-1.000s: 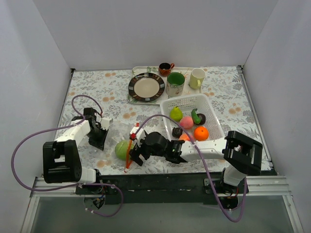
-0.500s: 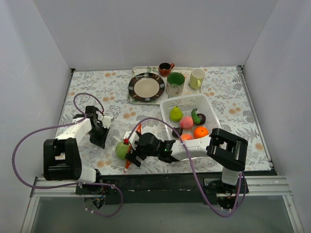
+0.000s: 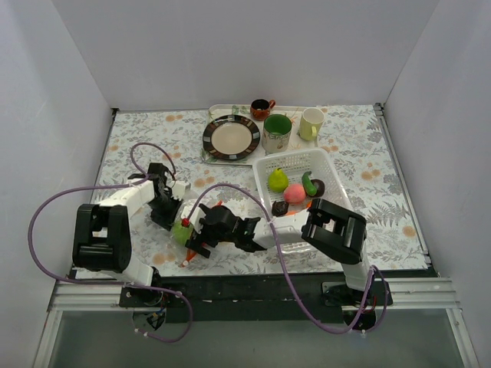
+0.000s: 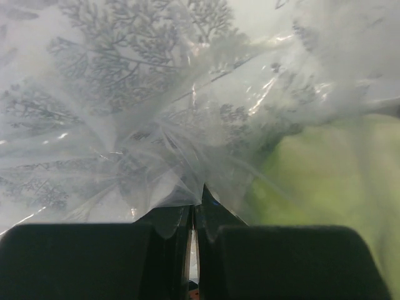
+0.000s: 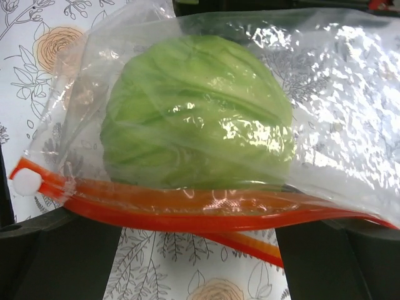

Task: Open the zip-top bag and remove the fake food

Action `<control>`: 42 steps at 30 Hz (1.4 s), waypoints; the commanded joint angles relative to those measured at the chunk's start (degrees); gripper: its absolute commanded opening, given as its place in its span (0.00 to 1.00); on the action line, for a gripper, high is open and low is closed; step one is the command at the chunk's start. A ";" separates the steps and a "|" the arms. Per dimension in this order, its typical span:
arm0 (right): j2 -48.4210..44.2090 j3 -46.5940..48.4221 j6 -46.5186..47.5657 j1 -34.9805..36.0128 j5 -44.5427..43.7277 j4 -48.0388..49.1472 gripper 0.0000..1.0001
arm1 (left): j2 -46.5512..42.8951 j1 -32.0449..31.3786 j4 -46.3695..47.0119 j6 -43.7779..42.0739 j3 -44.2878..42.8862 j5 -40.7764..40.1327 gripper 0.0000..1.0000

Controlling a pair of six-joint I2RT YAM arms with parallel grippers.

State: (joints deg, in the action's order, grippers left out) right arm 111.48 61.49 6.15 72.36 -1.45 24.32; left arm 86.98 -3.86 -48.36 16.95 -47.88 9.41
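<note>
The clear zip-top bag [image 3: 186,227] lies on the flowered cloth at the front left with a round, leafy green piece of fake food [image 3: 180,232] inside. My left gripper [image 3: 169,210] is shut on a fold of the bag's plastic [image 4: 156,125]; the green piece [image 4: 325,187] blurs at the right of that view. My right gripper [image 3: 193,244] is open at the bag's zip edge. The orange-red zip strip [image 5: 187,212] lies across the gap between its fingers [image 5: 50,256], with its white slider [image 5: 26,182] at the left and the green piece [image 5: 194,112] just behind.
A white lattice basket [image 3: 299,159] at centre right holds a pear [image 3: 278,179], a pink peach [image 3: 294,192] and a dark round piece [image 3: 317,187]. A tray at the back holds a plate [image 3: 231,137], a green mug [image 3: 277,132], a cream mug [image 3: 311,123] and a small dark cup [image 3: 261,108].
My right gripper has moved left to the bag's zip edge. My left gripper has moved right, still shut on the bag's plastic. The bag has shifted a little left.
</note>
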 commanded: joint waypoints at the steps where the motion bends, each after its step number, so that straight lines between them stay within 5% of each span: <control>1: 3.03 4.06 -1.66 0.15 2.34 2.40 0.98 | 0.47 -3.16 0.81 2.56 -0.55 1.40 0.00; 12: 2.43 4.52 -5.09 0.15 1.72 6.00 0.98 | -1.64 -8.10 0.64 4.06 3.23 1.84 0.00; 15: -0.99 0.30 -5.71 0.24 1.80 8.37 0.77 | -1.99 -8.18 0.37 3.27 3.49 0.62 0.00; 16: -2.92 -0.40 -7.19 0.15 1.81 8.29 0.61 | -1.99 -8.10 0.63 3.18 3.84 0.26 0.00; 19: -7.31 -3.13 -9.75 0.15 2.15 5.93 0.38 | -1.82 -8.10 1.77 2.48 4.19 -2.28 0.00; 22: -12.75 -6.46 -12.04 0.24 1.72 0.40 0.27 | -1.20 -6.61 2.83 1.16 2.80 -3.96 0.00; 29: -29.37 -17.89 -16.17 0.50 -5.04 -10.15 0.26 | 2.40 -0.36 0.99 0.54 -5.90 -2.20 0.00; 36: -51.17 -21.42 -18.72 0.33 -14.97 -24.65 0.26 | 1.71 0.08 1.86 0.89 -4.51 -3.70 0.00; 42: -65.32 -21.15 -20.48 -1.95 -34.12 -35.56 0.23 | -1.10 0.08 0.38 1.42 -3.71 -1.77 0.00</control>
State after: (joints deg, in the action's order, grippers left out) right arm 51.42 39.35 -12.10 72.31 -20.78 -4.14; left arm 89.84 -3.75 -46.94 18.26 -52.18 6.26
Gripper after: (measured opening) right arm 0.561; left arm 0.009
